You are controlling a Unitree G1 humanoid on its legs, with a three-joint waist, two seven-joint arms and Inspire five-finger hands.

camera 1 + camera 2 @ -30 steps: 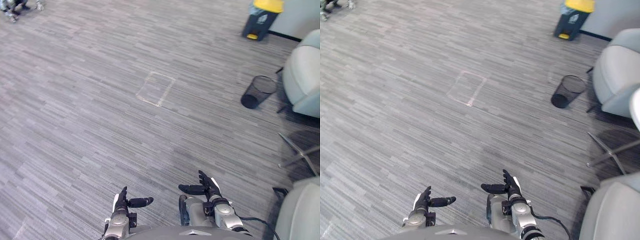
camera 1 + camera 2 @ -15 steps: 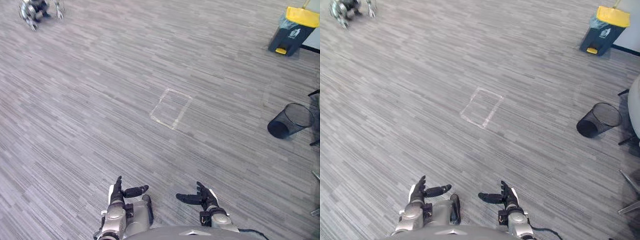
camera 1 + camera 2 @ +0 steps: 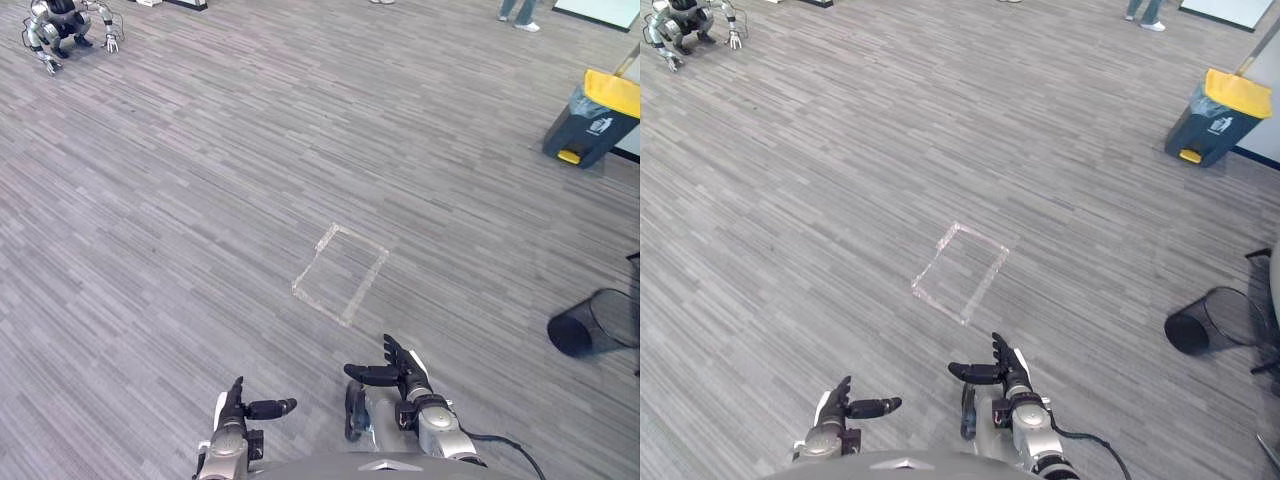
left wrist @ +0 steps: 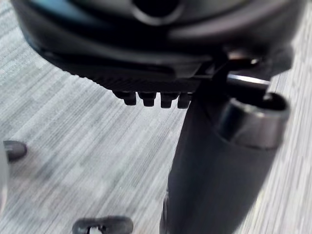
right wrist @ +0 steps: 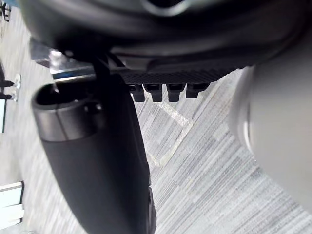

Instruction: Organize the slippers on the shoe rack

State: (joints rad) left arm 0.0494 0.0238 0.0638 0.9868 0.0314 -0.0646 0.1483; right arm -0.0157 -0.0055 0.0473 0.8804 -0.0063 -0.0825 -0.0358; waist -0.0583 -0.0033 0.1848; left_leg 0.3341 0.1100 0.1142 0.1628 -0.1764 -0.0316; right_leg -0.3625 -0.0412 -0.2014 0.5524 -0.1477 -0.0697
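Observation:
My left hand [image 3: 237, 402] hangs low at the near left over the grey plank floor, fingers straight and thumb out, holding nothing. My right hand [image 3: 400, 368] is a little further forward at the near right, also open and empty. In the wrist views the left hand [image 4: 156, 73] and the right hand [image 5: 161, 73] show straight fingers over bare floor. No slippers or shoe rack appear in these views.
A taped rectangle [image 3: 340, 272] marks the floor ahead. A black mesh bin [image 3: 592, 325] lies at the right, a yellow-lidded bin [image 3: 592, 116] stands far right. Another robot [image 3: 62, 25] crouches far left. A person's legs [image 3: 518, 12] stand at the far edge.
The whole picture has shifted: the camera has swung left and tilted up, bringing the far floor and a person's legs into sight. The chairs at the right have left the picture. Both hands stay open.

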